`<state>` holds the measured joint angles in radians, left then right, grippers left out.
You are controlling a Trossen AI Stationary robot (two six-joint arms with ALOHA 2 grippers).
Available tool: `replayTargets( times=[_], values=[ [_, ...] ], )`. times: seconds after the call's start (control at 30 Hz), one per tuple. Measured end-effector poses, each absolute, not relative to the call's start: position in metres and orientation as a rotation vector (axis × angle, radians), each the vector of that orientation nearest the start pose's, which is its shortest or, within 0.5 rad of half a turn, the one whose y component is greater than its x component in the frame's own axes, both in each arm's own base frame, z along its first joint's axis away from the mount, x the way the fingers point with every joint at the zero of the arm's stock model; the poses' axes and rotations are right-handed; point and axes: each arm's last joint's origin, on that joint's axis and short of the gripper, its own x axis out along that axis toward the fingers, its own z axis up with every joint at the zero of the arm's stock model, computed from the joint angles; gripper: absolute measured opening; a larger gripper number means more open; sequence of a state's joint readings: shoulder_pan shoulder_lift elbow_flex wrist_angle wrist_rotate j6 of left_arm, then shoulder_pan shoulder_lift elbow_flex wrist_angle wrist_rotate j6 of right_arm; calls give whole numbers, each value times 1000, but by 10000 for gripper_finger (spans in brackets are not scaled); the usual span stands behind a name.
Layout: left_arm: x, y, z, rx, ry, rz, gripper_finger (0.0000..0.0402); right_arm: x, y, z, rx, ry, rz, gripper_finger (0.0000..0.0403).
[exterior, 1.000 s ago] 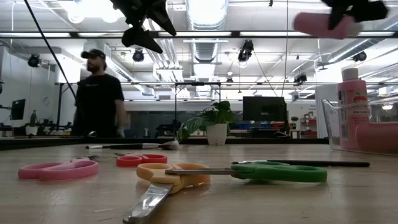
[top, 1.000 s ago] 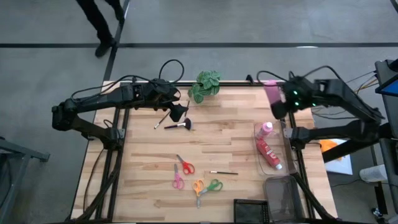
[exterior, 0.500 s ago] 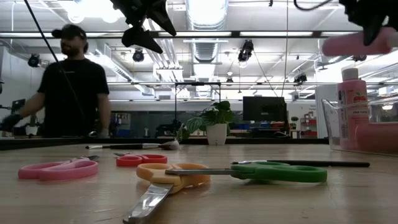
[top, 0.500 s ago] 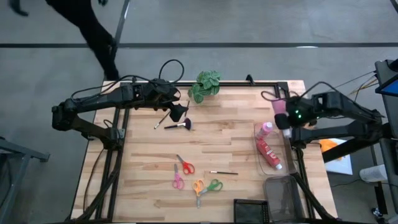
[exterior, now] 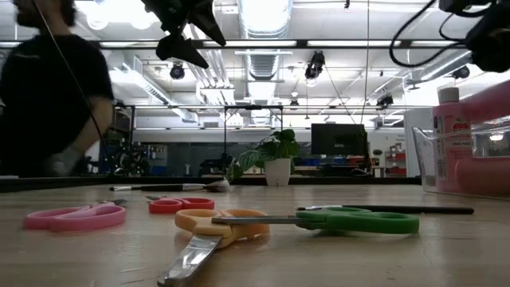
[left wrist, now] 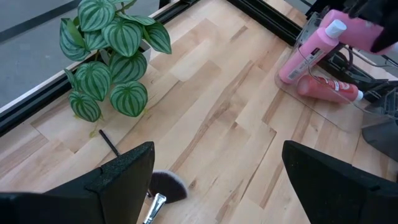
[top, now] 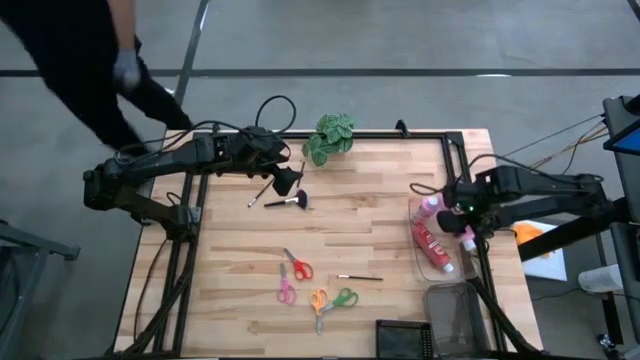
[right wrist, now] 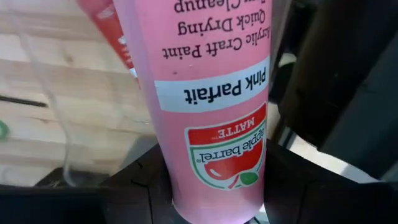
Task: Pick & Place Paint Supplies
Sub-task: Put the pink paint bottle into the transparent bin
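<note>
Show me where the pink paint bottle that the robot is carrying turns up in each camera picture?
High view: the held pink bottle peeks out under the right gripper, at the clear tray.
Low view: far right, upper edge.
Left wrist view: top right corner.
Right wrist view: fills the middle, label "Pink Parfait".
Shared landmark: the other pink bottle, standing in the tray.

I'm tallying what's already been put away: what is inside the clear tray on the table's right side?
The clear tray holds a red bottle lying down and a pink bottle. The right gripper, holding another pink bottle over it, covers part of its edge.
</note>
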<state>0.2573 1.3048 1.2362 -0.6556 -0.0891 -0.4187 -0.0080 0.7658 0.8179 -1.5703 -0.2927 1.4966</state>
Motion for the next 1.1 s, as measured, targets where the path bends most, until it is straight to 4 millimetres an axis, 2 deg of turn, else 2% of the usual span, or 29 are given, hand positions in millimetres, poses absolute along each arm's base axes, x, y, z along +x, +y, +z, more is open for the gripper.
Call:
replayTargets(
  times=[0.23, 0.43, 0.83, 1.1],
  values=[
    [262, 72, 337, -457, 646, 479, 356, 76, 10, 249, 1393, 1387, -1081, 176],
    [262, 72, 337, -457, 647, 479, 356, 82, 10, 247, 1348, 1352, -1129, 176],
    [262, 72, 337, -457, 646, 479, 356, 108, 10, 238, 1291, 1346, -1125, 176],
    [262, 72, 337, -457, 646, 479, 356, 129, 19, 221, 1114, 1468, -1195, 176]
  ],
)
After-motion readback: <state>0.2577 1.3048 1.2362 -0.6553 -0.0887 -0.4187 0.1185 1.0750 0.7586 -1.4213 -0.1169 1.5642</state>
